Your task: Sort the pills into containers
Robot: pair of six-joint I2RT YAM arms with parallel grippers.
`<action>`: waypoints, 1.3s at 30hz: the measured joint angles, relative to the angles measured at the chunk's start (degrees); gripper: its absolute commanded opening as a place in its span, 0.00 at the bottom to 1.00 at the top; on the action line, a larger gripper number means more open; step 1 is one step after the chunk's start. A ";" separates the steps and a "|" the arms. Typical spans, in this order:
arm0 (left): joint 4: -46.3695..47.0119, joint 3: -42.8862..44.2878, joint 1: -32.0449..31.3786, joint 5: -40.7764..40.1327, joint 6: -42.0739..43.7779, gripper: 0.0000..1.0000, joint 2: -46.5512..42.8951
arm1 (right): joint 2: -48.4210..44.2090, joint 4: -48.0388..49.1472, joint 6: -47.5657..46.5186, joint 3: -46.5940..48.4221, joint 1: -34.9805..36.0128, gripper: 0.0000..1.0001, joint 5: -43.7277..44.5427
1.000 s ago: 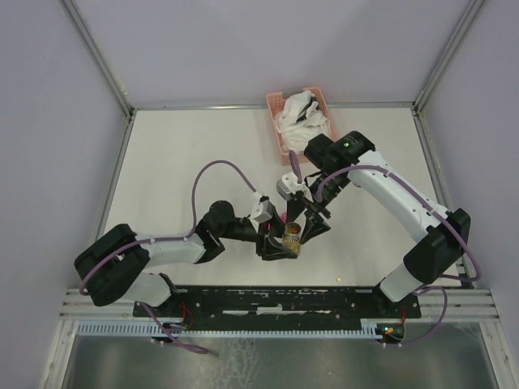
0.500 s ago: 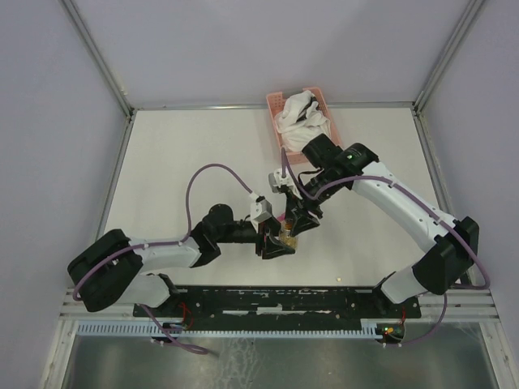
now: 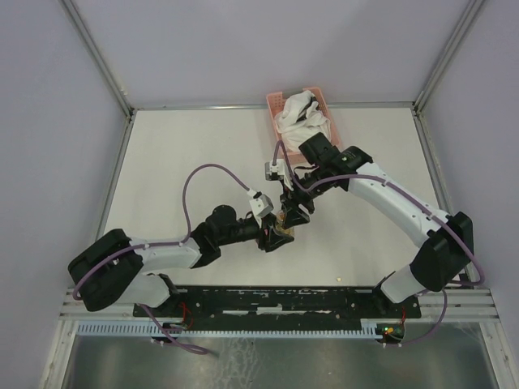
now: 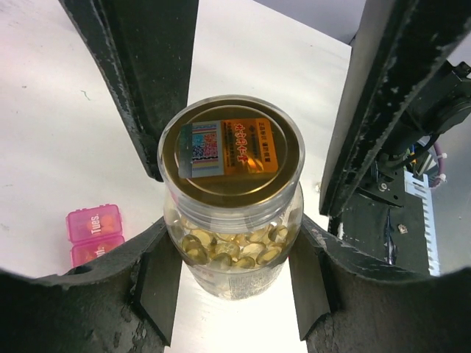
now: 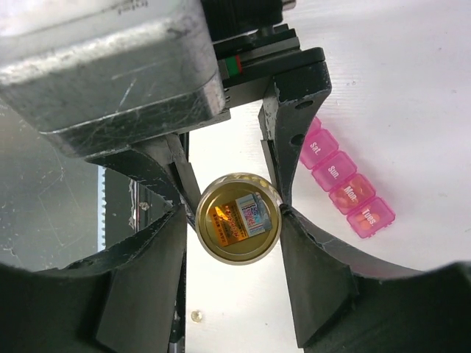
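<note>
The clear round jar (image 4: 232, 243) holds yellow-orange pills (image 4: 221, 250) and has a gold lid (image 5: 239, 217). It is held in the air above the table's middle in the top view (image 3: 283, 224). My left gripper (image 4: 234, 287) is shut on the jar's body, with pads (image 4: 158, 283) on both sides. My right gripper (image 5: 234, 217) comes down from above and straddles the lid. One finger (image 5: 309, 257) touches the lid and the other is a small gap away. The magenta-pink strip of compartments (image 5: 346, 184) lies just beside the jar, also in the left wrist view (image 4: 96, 232). Two compartments show orange pieces.
A pink lattice basket (image 3: 280, 146) with white cloth stands at the back, behind the right arm. One loose pill (image 5: 195, 316) lies on the table near the jar. Both arms crowd the jar (image 3: 243, 231).
My right gripper has moved left and down over the jar and now straddles its lid. My left gripper and the jar have shifted slightly away from the table's near edge.
</note>
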 measured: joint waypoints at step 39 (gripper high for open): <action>3.50 -9.86 0.48 -18.78 -0.59 0.99 -10.23 | -4.20 26.82 2.67 -16.98 -15.47 0.22 11.85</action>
